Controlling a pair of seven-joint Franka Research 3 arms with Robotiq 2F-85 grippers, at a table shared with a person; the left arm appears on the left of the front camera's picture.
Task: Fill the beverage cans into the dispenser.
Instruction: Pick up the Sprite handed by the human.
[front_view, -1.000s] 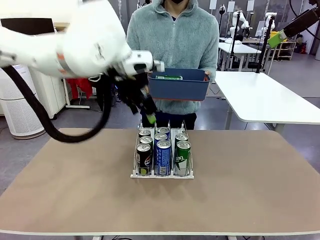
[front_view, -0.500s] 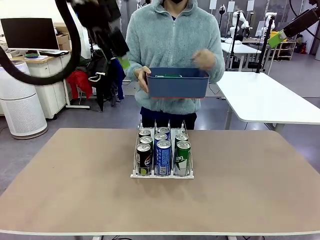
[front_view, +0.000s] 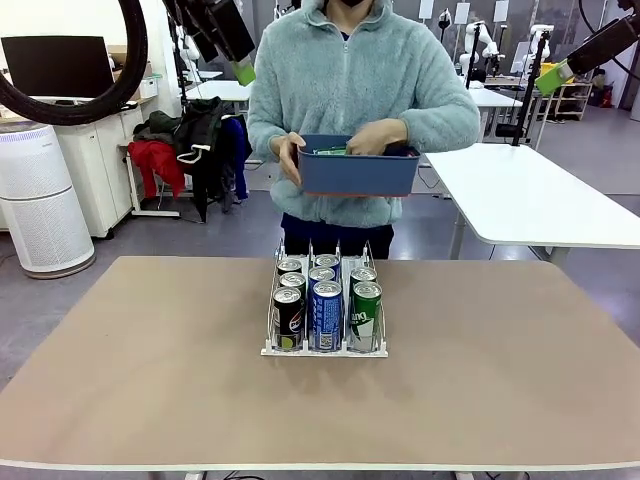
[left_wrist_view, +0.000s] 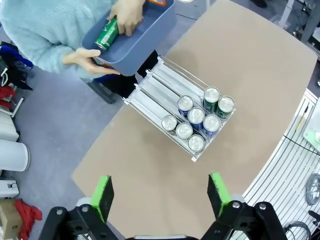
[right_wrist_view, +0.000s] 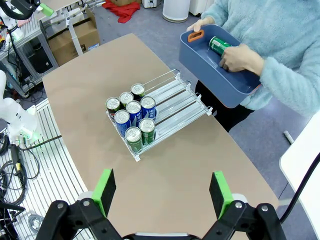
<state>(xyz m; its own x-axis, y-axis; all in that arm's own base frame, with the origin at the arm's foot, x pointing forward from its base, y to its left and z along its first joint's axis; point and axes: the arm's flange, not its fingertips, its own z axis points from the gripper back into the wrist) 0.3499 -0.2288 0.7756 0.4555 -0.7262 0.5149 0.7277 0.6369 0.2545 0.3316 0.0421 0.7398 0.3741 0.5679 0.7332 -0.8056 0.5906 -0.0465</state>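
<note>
The dispenser (front_view: 323, 352) stands mid-table with several beverage cans (front_view: 327, 312) in black, blue and green packed at its front end. Seen from above, the cans (left_wrist_view: 196, 117) fill the front and the dispenser's (left_wrist_view: 159, 86) rear lanes are bare. Behind the table a person holds a dark blue bin (front_view: 357, 172), with one hand on a green can (left_wrist_view: 106, 33) inside it. My left gripper (front_view: 238, 62) hangs high at the upper left, open and holding nothing (left_wrist_view: 161, 195). High above the table, my right gripper (right_wrist_view: 162, 191) is also open with nothing between its fingers.
The tan tabletop (front_view: 150, 370) is bare around the dispenser (right_wrist_view: 175, 97). A white table (front_view: 530, 195) stands to the back right. At the back left are a white appliance (front_view: 40, 200) and clothes on a rack (front_view: 195, 140).
My left arm has risen from just behind the dispenser to high at the upper left. The person's free hand has gone down into the bin onto a green can.
</note>
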